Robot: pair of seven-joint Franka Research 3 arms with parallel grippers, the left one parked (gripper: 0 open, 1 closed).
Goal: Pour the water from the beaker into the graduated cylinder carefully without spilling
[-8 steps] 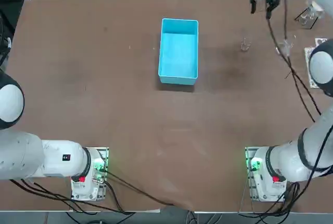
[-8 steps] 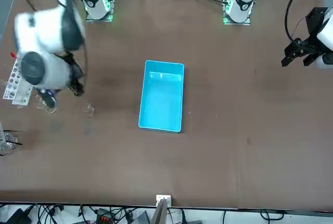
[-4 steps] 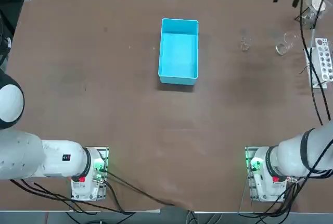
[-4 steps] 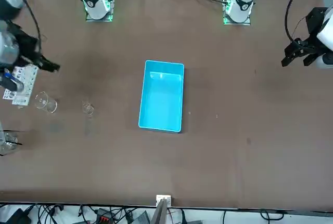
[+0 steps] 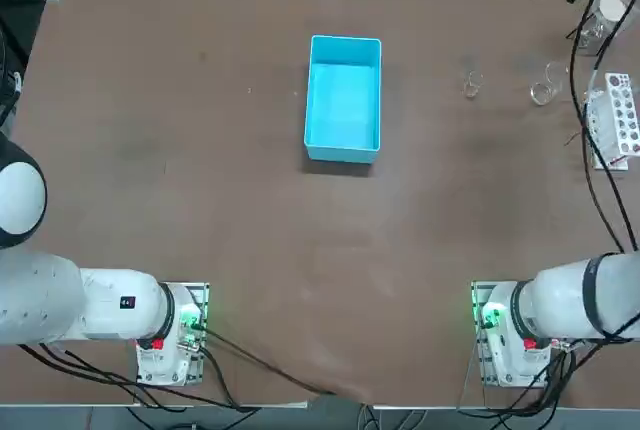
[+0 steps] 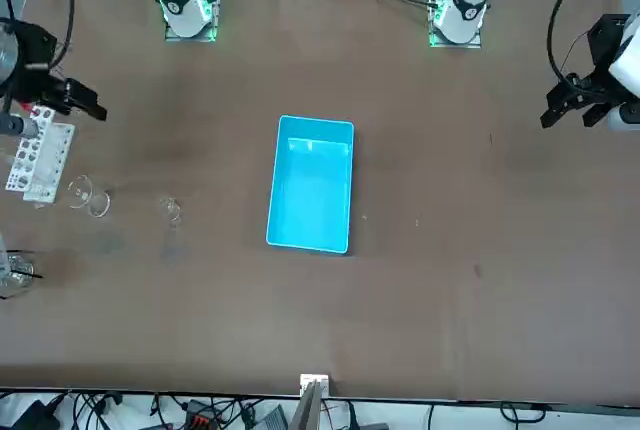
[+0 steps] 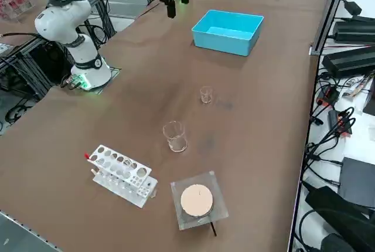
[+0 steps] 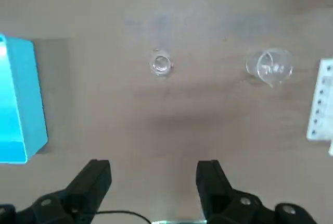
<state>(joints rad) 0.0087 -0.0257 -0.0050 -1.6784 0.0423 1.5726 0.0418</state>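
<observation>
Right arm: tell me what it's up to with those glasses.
Nothing is being handled at this moment. The right gripper is open and empty above the right part of the table, with the beaker and the larger cylinder standing apart below, neither in its fingers. It looks set for pouring, but no pour is under way, and I can't make out any water in either glass. The white rack and blue box stand on the table too.

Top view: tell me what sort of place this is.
Probably a robotics lab: a robot arm's base bolted to the table, a white rack with holes and clear glassware.
</observation>
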